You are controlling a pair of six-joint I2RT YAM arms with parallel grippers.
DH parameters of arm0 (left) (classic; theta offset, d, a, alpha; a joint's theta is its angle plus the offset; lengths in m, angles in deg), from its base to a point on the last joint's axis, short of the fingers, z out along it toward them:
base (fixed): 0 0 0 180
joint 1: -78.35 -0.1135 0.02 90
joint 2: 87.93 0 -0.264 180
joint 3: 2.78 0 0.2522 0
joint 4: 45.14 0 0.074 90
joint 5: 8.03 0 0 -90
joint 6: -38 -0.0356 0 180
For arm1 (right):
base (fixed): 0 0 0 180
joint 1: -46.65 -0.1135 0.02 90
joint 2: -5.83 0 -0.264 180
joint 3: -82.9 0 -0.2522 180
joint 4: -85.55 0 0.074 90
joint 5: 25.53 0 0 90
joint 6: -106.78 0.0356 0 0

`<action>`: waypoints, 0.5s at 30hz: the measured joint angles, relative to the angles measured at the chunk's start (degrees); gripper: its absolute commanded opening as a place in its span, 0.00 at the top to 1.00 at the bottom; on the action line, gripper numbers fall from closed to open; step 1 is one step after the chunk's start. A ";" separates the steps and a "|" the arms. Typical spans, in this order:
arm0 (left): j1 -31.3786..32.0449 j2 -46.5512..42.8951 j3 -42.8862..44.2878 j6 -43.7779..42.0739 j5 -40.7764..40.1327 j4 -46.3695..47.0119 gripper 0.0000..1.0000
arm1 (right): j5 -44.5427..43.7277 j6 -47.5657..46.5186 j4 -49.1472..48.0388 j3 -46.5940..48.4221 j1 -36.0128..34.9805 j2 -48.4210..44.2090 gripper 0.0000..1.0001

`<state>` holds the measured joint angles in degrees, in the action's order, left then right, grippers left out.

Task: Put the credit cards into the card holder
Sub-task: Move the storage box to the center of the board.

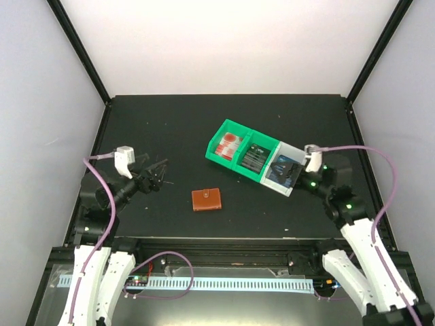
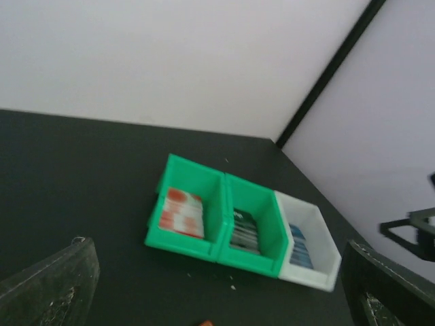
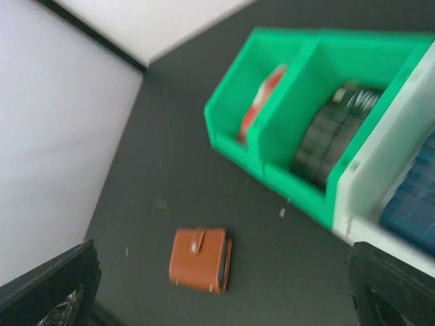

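Observation:
The brown leather card holder (image 1: 206, 199) lies closed on the black table, strap on top; it also shows in the right wrist view (image 3: 198, 259). Red cards (image 1: 230, 145) stand in a green bin, dark cards (image 1: 253, 159) in the green bin beside it, and blue cards (image 2: 299, 248) in a white bin. My left gripper (image 1: 158, 174) is open and empty, left of the holder. My right gripper (image 1: 292, 166) is open and empty, over the white bin. In the wrist views its fingers (image 3: 54, 285) and the left fingers (image 2: 51, 285) stand far apart.
The two green bins (image 1: 239, 134) and the white bin (image 1: 288, 187) stand joined in a slanted row at the right of middle. Black frame posts rise at the table's back corners. White walls enclose the table.

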<state>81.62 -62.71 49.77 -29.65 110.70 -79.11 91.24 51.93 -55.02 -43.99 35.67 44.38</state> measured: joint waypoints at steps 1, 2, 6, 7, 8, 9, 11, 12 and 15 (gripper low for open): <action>-0.09 0.44 -0.44 0.24 1.55 0.00 0.01 | -0.61 0.44 0.24 -0.39 -1.97 2.10 0.03; -0.17 0.83 -0.83 0.48 2.84 0.04 0.01 | -0.76 0.63 0.35 -0.44 -4.20 2.84 0.04; -0.26 1.68 -3.23 1.51 6.45 0.44 0.01 | -5.18 1.70 0.39 -1.20 -14.19 10.88 0.06; -0.26 1.92 -3.96 1.90 6.97 0.52 0.01 | -6.14 2.08 0.39 -1.66 -16.15 12.72 0.06; -0.26 2.27 -4.70 2.23 7.52 0.63 0.01 | -7.34 2.40 0.44 -2.27 -18.25 14.73 0.06; -0.26 2.73 -5.46 2.80 7.78 0.70 0.01 | -8.24 2.58 0.48 -2.71 -19.65 16.37 0.06; -0.13 4.13 -6.71 3.78 8.02 0.87 0.01 | -10.12 2.93 0.33 -3.52 -22.69 20.39 0.07; 0.00 4.85 -7.15 4.17 8.07 0.94 0.01 | -10.84 3.15 0.07 -3.85 -23.89 22.67 0.09; 1.40 7.69 -8.24 5.53 7.50 1.01 0.01 | -12.46 3.39 -0.92 -4.13 -25.77 29.09 0.10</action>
<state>83.02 -55.02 41.53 -24.12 118.19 -78.11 78.78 55.32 -55.94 -48.12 9.90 73.47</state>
